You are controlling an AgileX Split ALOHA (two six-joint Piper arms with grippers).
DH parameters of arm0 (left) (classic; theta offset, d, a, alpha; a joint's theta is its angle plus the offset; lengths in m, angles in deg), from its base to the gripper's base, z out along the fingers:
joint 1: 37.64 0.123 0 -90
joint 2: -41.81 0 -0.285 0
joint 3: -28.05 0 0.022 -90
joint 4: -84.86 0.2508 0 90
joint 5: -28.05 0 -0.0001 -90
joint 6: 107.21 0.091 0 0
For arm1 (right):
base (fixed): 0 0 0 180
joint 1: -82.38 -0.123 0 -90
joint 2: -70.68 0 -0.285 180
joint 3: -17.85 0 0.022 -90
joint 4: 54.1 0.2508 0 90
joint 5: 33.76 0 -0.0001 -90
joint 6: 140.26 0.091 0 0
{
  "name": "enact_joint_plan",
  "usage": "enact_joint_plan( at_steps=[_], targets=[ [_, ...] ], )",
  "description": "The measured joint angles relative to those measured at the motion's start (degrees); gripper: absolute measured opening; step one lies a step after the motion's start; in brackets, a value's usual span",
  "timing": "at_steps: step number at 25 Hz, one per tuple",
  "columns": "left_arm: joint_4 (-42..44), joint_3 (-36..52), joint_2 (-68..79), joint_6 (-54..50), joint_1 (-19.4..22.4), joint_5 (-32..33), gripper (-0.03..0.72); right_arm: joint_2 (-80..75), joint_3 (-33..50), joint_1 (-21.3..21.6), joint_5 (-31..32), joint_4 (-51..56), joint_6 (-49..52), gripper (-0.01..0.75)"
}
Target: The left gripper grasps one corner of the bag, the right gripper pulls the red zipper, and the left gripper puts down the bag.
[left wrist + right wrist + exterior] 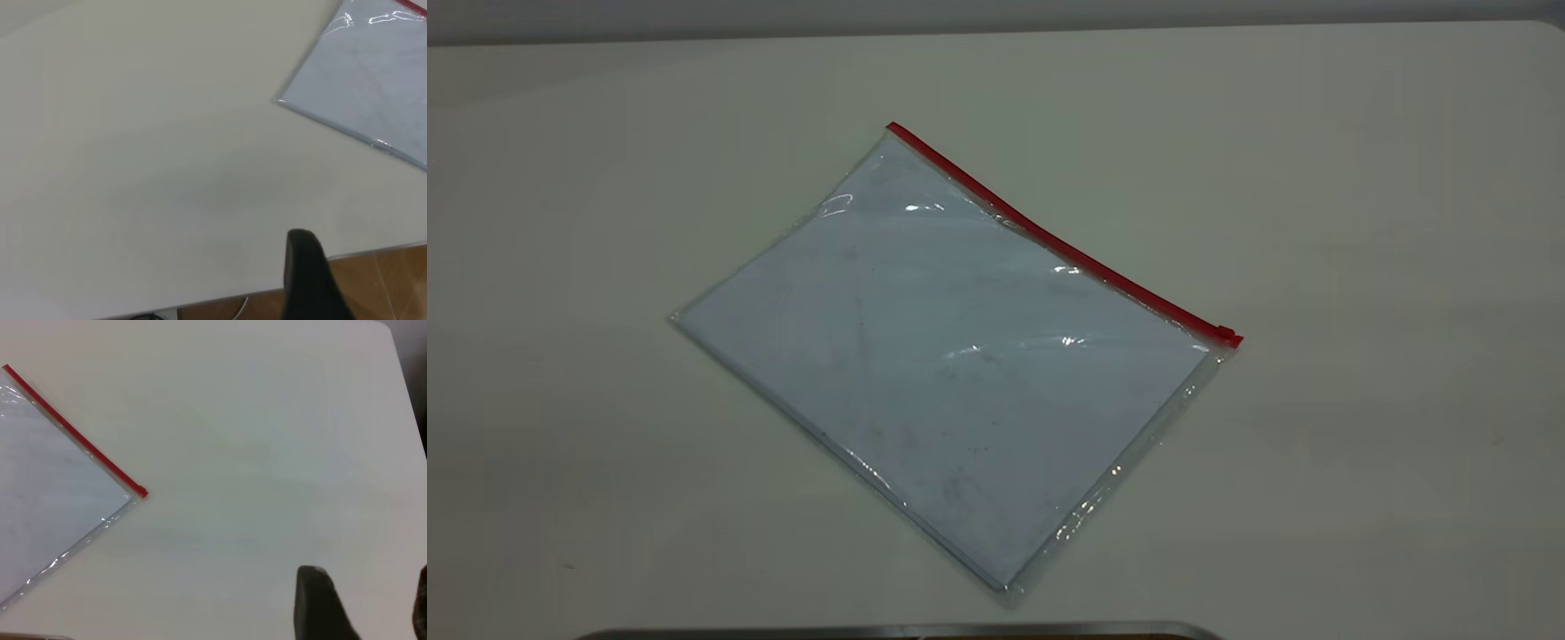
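Observation:
The bag [951, 356] lies flat on the white table, turned at an angle, clear and bluish-white with smudges. The red zipper [1049, 236] runs along its far right long edge, with the slider tab [1230, 336] at the right-hand corner. Neither gripper shows in the exterior view. In the left wrist view one black finger [303, 273] of the left gripper [363, 267] hangs over the table edge, far from the bag's corner [283, 101]. In the right wrist view the right gripper [367, 593] is open and empty, well away from the slider tab [142, 493].
The white table [1360, 222] stretches bare on all sides of the bag. A cut-out sits at the front edge. The table's edge [380, 251] and wooden floor [393, 287] show in the left wrist view.

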Motion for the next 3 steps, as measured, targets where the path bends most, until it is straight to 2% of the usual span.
enact_joint_plan(
  at_steps=[3],
  targets=[
    [0.0,0.0,-0.05,0.0,0.0,0.0,0.483,0.0,0.0,0.0,0.0,0.0,0.0,0.383]
  ],
)
